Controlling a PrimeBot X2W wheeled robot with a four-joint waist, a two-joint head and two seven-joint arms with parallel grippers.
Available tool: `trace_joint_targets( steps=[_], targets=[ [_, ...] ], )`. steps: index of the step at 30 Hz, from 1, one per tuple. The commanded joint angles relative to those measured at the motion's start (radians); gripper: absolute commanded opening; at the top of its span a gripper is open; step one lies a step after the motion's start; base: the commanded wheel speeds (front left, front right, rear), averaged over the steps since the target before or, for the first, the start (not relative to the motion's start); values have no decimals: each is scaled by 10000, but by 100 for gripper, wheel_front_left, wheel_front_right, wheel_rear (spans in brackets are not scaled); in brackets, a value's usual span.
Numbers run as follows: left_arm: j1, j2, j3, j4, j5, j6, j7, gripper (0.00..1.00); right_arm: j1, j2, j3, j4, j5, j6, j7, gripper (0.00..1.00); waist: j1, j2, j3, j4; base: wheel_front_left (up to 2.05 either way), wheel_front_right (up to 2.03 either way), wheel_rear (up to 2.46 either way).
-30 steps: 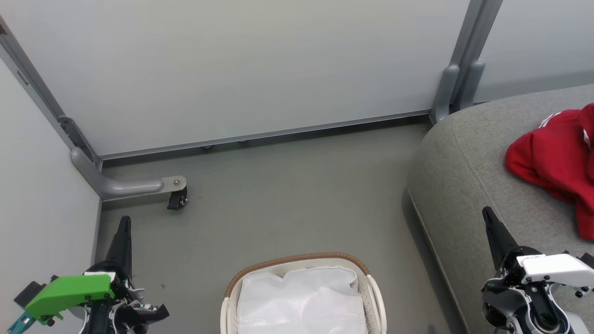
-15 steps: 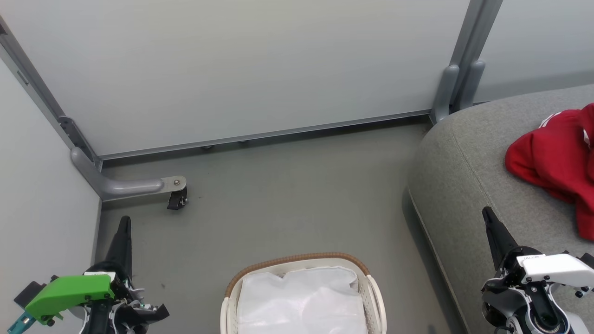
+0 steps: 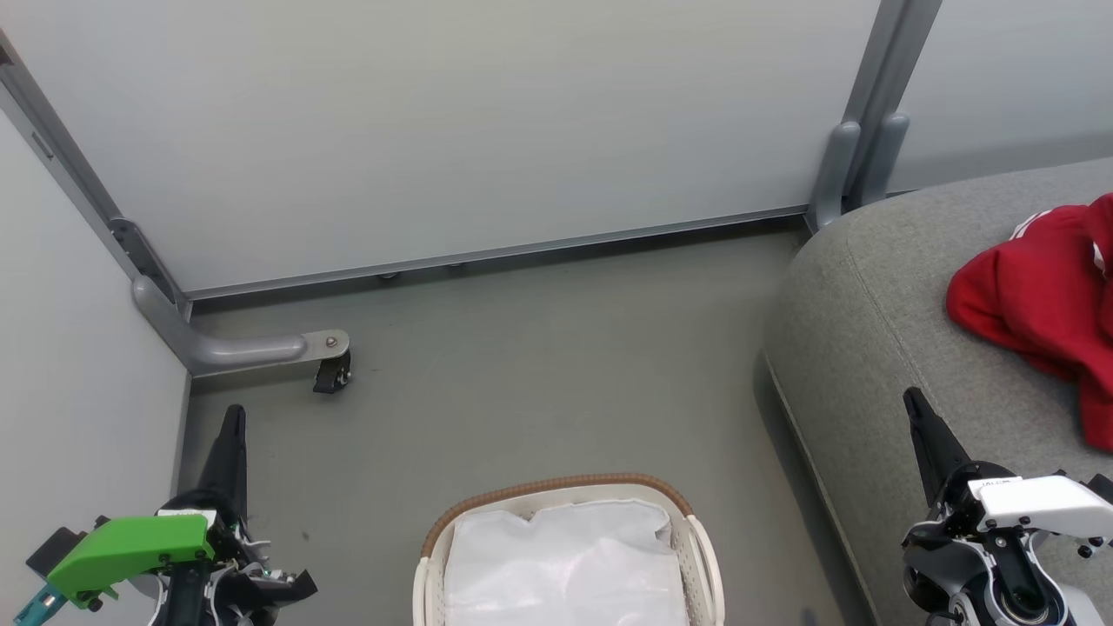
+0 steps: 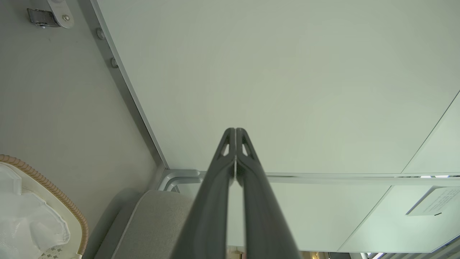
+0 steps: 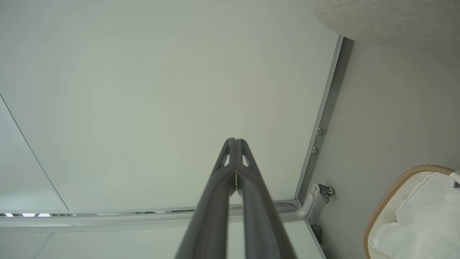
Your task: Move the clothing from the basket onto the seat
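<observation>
Red clothing (image 3: 1043,304) with white stripes lies bunched on the grey seat (image 3: 869,348) at the right. The white basket (image 3: 556,489) with a brown woven rim stands on the floor at bottom centre, and its white liner is all that shows inside. My left gripper (image 3: 233,414) is shut and empty at the lower left, well left of the basket. My right gripper (image 3: 911,398) is shut and empty over the seat's front edge, below and left of the clothing. The shut fingertips also show in the wrist views (image 4: 235,130) (image 5: 234,140), with the basket rim (image 4: 54,190) (image 5: 391,187) to the side.
Pale partition panels (image 3: 478,122) close off the back and left. A grey foot with a black caster (image 3: 329,374) juts onto the floor at the left. Another post foot (image 3: 856,165) stands by the seat's far corner. Grey floor (image 3: 539,374) lies between basket and panels.
</observation>
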Motion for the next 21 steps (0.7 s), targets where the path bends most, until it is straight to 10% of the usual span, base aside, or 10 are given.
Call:
trace_joint_targets(
  steps=[1,21],
  targets=[
    [-100,47,28,-9,-16,-36,42,0,-6,-60,-16,-31,32,-3,10,0,0,-1,0,0,0,0,0],
    [-100,46,29,-9,-15,-36,43,0,-6,-60,-16,-31,32,-3,9,0,0,-1,0,0,0,0,0]
  ],
)
